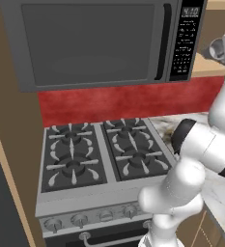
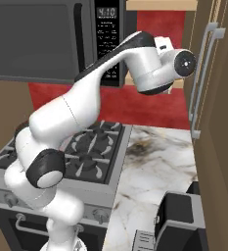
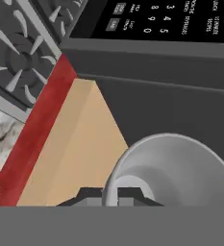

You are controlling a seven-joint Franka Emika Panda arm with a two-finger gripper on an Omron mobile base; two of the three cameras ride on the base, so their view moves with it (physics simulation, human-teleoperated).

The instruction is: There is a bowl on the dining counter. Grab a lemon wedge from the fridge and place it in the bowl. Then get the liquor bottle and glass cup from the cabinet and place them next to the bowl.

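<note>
The glass cup (image 3: 180, 168), a translucent grey tumbler, looms large at the lower right of the hand view with its mouth toward the camera. My gripper (image 3: 112, 196) is shut on the glass cup, one dark fingertip (image 3: 89, 197) outside its rim and the other inside. Beneath the cup lies the cabinet's tan wood shelf (image 3: 80, 144). In the left base view the glass cup (image 1: 221, 48) shows at the top right, just above the cabinet shelf (image 1: 205, 70), with the arm stretched up to it. The right base view has the white hand (image 2: 184, 63) raised beside the microwave.
A dark grey microwave (image 1: 99, 43) hangs directly left of the cabinet, over a gas stove (image 1: 99, 154) backed by a red wall strip (image 1: 123, 101). A marbled counter (image 2: 154, 166) lies right of the stove, with a dark appliance (image 2: 181, 215) near its front. Tall wood doors with grey bar handles (image 2: 203, 73) stand at the right.
</note>
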